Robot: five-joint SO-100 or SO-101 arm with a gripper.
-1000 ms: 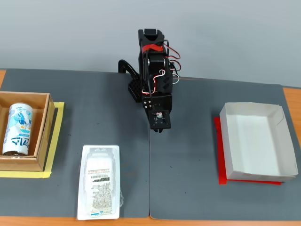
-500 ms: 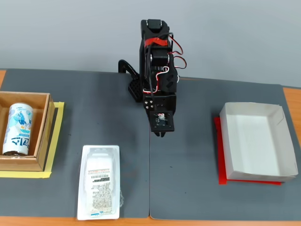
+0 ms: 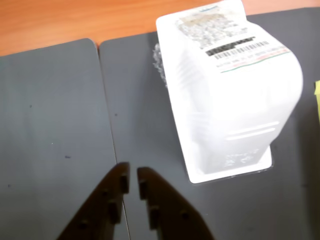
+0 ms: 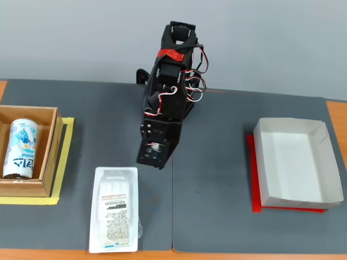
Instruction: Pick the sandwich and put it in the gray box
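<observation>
The sandwich (image 4: 114, 211) is a flat white and clear plastic pack with a barcode label, lying on the dark mat at the front left in the fixed view. It fills the upper right of the wrist view (image 3: 230, 95). My gripper (image 4: 153, 161) hangs above the mat just behind and right of the pack, apart from it. In the wrist view the gripper (image 3: 133, 175) has its two dark fingers nearly together with nothing between them, left of the pack's near end. The gray box (image 4: 295, 162) stands open on the right, with nothing in it.
A brown wooden box (image 4: 51, 149) at the far left holds a white-blue can (image 4: 20, 147) and sits on yellow tape. A red sheet (image 4: 252, 179) lies under the gray box. A seam (image 3: 111, 125) splits the two dark mats; orange table edge (image 3: 75, 20) lies beyond.
The arm has swung left in the fixed view and reached forward and up, bringing the gripper from the mat's middle to just beside the sandwich's far end.
</observation>
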